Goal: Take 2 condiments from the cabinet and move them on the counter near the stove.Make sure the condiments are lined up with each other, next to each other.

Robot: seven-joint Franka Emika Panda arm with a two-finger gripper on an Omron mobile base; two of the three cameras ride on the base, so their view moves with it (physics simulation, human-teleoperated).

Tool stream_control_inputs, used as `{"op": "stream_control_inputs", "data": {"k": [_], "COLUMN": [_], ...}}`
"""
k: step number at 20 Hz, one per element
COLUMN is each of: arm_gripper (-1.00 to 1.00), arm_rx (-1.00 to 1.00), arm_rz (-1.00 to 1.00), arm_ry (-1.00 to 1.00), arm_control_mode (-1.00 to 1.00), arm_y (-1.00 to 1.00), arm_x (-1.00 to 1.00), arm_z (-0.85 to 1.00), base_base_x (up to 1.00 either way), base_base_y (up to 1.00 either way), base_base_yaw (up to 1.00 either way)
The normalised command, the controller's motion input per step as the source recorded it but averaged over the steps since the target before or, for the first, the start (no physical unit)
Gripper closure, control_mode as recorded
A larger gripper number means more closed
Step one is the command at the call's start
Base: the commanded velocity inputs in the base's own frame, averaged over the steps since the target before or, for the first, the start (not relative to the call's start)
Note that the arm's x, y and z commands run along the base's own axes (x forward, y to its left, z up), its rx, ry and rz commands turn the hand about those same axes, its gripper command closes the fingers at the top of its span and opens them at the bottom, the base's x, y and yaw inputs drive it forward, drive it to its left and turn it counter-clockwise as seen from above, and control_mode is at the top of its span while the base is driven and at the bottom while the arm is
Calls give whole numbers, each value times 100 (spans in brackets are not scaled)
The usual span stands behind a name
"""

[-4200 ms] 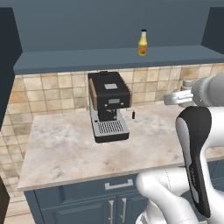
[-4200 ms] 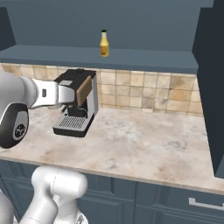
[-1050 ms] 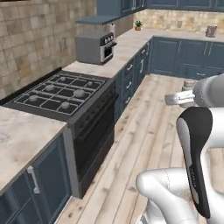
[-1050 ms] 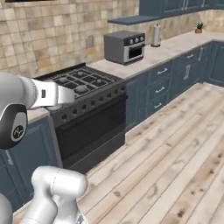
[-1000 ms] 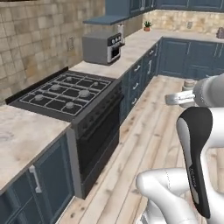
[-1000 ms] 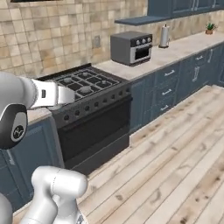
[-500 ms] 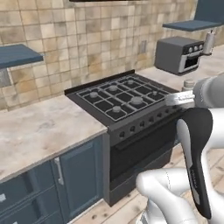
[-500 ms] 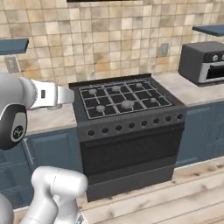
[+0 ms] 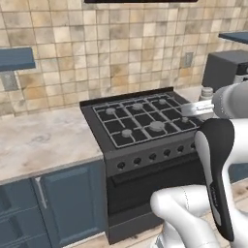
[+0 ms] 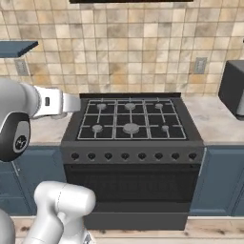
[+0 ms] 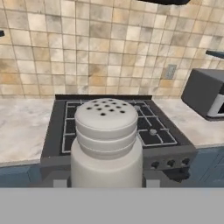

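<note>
The grey-white shaker (image 11: 106, 144) with its holed silvery lid stands upright, close in front of the hand view, and my gripper (image 11: 106, 183) is shut on its lower body. In the left base view the shaker's lid (image 9: 207, 91) peeks over my hand (image 9: 196, 108), above the stove's right edge. The black stove (image 9: 140, 118) (image 10: 131, 119) (image 11: 151, 129) lies straight ahead. Beige counter (image 9: 38, 140) (image 10: 212, 114) (image 11: 22, 127) runs on both sides of it. The yellow-orange bottle is out of view.
A dark toaster oven (image 9: 225, 68) (image 10: 234, 88) (image 11: 203, 92) sits on the counter right of the stove. A blue wall shelf (image 9: 14, 58) (image 10: 16, 47) hangs at the left. A wall outlet (image 11: 170, 71) is on the tiles behind.
The base has driven and turned, so the views swung from the coffee machine counter to face the stove head-on. The shaker stays held in my gripper.
</note>
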Motion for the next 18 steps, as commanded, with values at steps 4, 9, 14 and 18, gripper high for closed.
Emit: {"op": "stream_control_inputs", "data": {"k": [4, 9, 14, 18], "arm_gripper": [100, 100, 100, 100], "arm_rx": [0, 0, 0, 0], "arm_rz": [0, 0, 0, 0], "arm_ry": [0, 0, 0, 0], "arm_control_mode": [100, 100, 100, 100], "arm_y": [0, 0, 0, 0], "arm_x": [0, 0, 0, 0], "arm_z": [0, 0, 0, 0], "base_base_x": [2, 5, 16, 36], "base_base_y": [-100, -100, -99, -78], "base_base_yaw": [35, 33, 31, 25]}}
